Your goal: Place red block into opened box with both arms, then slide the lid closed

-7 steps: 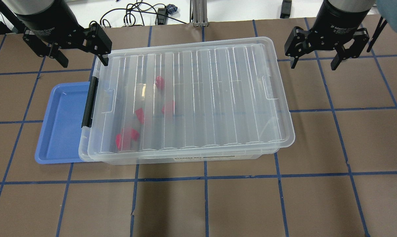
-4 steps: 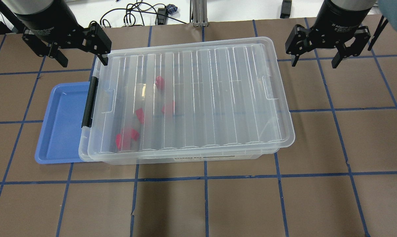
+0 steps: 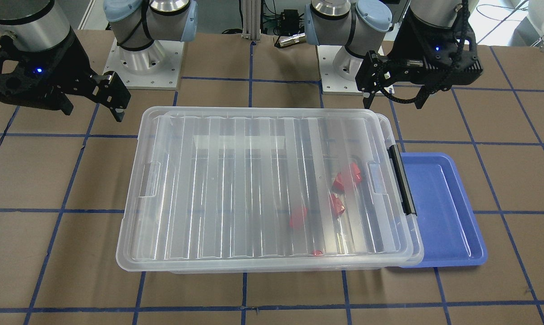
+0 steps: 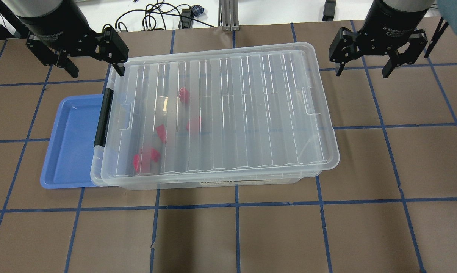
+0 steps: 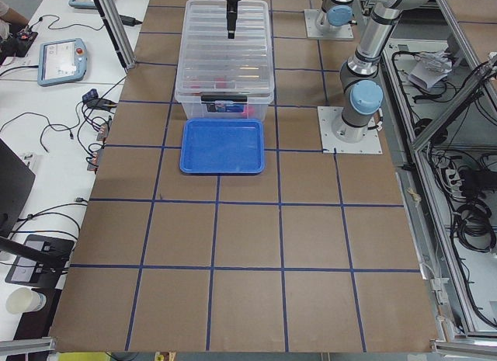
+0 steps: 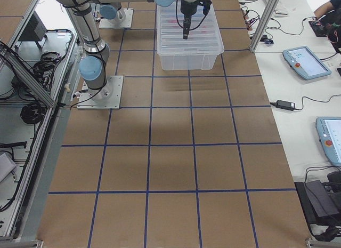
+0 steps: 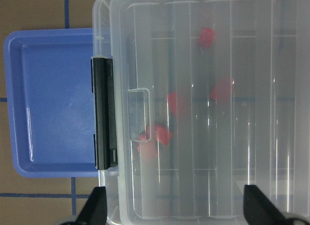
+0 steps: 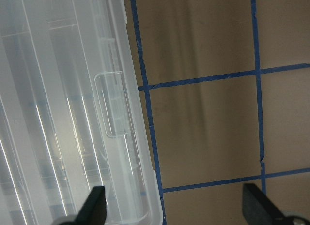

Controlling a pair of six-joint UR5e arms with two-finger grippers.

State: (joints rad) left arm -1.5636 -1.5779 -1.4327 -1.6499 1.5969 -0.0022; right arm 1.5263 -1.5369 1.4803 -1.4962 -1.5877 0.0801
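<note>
Several glossy red blocks (image 4: 184, 94) are lying inside the box (image 4: 228, 184), showing blurred through the lid (image 4: 251, 113). The box is a translucent clear plastic bin with a black bar (image 4: 102, 117) on one short end; its side label is too small to read. The ribbed, round-cornered lid is lying flat on top, slightly askew. The left gripper (image 4: 97, 71) and right gripper (image 4: 362, 74) are hovering with fingers spread wide, holding nothing. "Adaptive Gripper" is showing on the right one's body. A smooth blue tray (image 4: 71, 144) is sitting just beside the bar end.
</note>
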